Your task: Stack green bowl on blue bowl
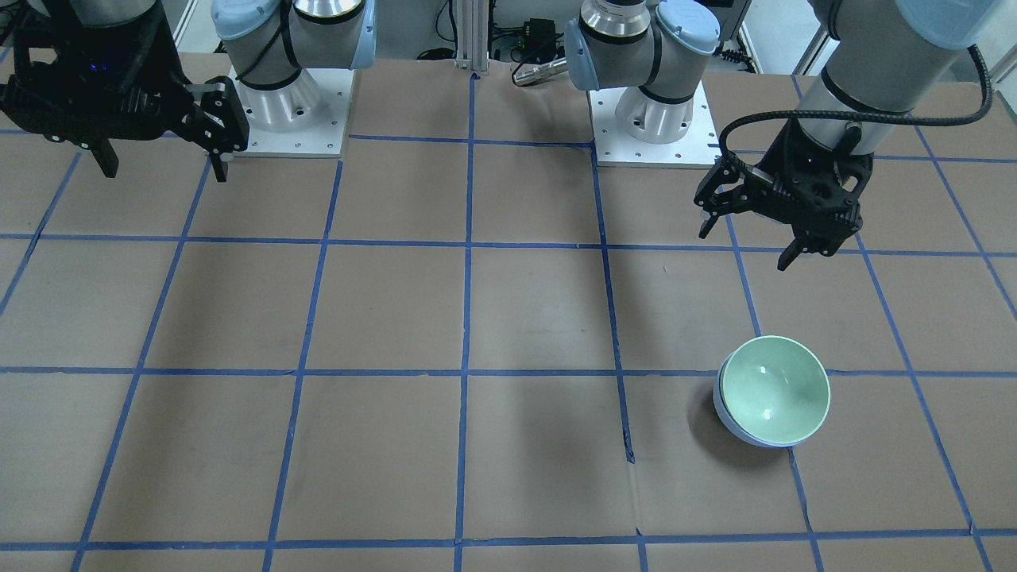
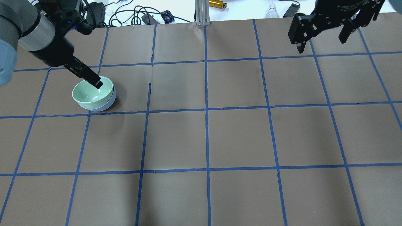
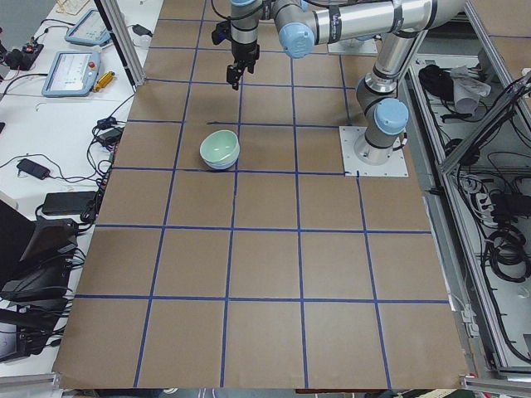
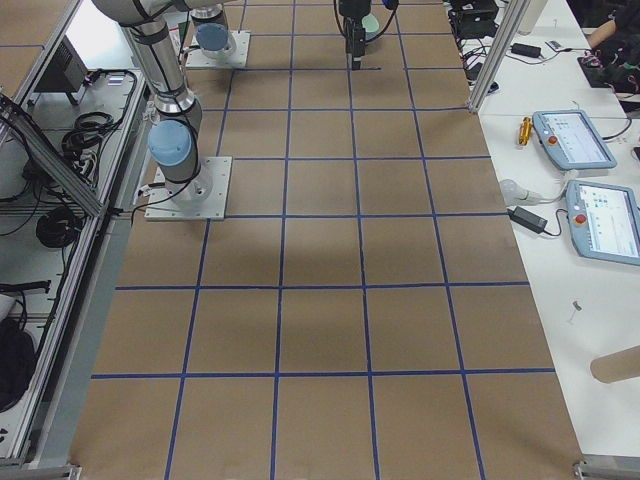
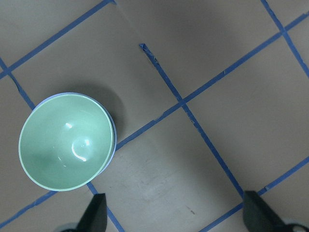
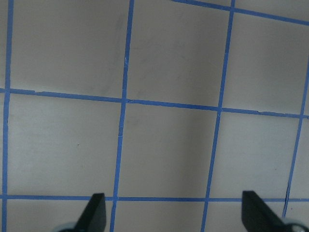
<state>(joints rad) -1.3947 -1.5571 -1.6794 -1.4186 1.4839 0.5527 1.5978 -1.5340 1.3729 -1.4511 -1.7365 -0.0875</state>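
Note:
The green bowl [image 1: 776,388] sits nested inside the blue bowl [image 1: 735,427], whose pale periwinkle wall shows only as a thin band below the green rim. The pair also shows in the overhead view, green bowl [image 2: 91,92] in blue bowl [image 2: 105,106], and in the left wrist view [image 5: 65,140]. My left gripper [image 1: 751,242] hangs open and empty above the table, behind the bowls toward the robot's base. My right gripper [image 1: 163,167] is open and empty, raised at the far side of the table.
The table [image 2: 207,138] is brown paper with a blue tape grid. Both arm bases [image 1: 290,111] stand on white plates at the robot's edge. Cables and small tools [image 2: 150,15] lie beyond the table's far edge.

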